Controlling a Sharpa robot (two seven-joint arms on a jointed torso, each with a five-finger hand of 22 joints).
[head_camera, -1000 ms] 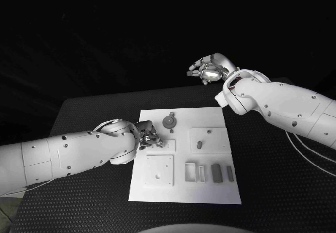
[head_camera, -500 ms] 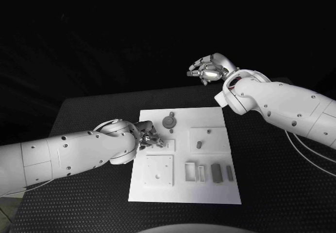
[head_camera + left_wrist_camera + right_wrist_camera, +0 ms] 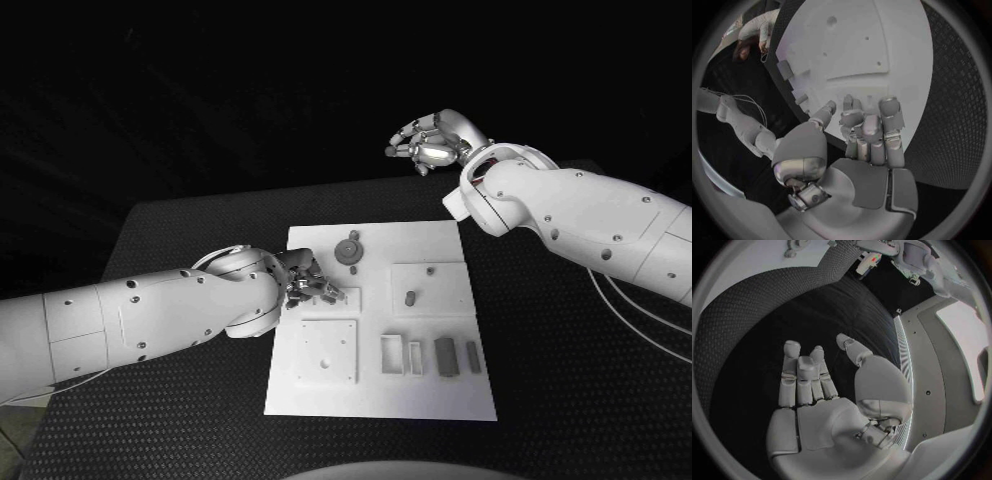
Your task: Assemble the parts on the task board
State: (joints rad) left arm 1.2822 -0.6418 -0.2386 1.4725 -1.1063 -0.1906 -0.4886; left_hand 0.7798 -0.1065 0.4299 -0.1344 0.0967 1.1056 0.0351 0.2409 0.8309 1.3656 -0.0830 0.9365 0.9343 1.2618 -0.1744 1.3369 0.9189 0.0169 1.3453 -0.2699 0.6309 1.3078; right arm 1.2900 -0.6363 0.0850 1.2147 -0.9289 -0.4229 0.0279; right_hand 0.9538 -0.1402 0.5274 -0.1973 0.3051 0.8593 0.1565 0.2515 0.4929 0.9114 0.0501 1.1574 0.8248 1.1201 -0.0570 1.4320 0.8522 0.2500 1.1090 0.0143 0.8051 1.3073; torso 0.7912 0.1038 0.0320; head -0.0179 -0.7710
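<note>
Hovering at the task board (image 3: 378,395) left edge — left hand (image 3: 306,281).

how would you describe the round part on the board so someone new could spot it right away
Start at the white task board in the middle of the black table. Go to its far end, near the left hand. The round part lies there: a dark disc, unlike the thin upright bars near the board's close edge.
</note>
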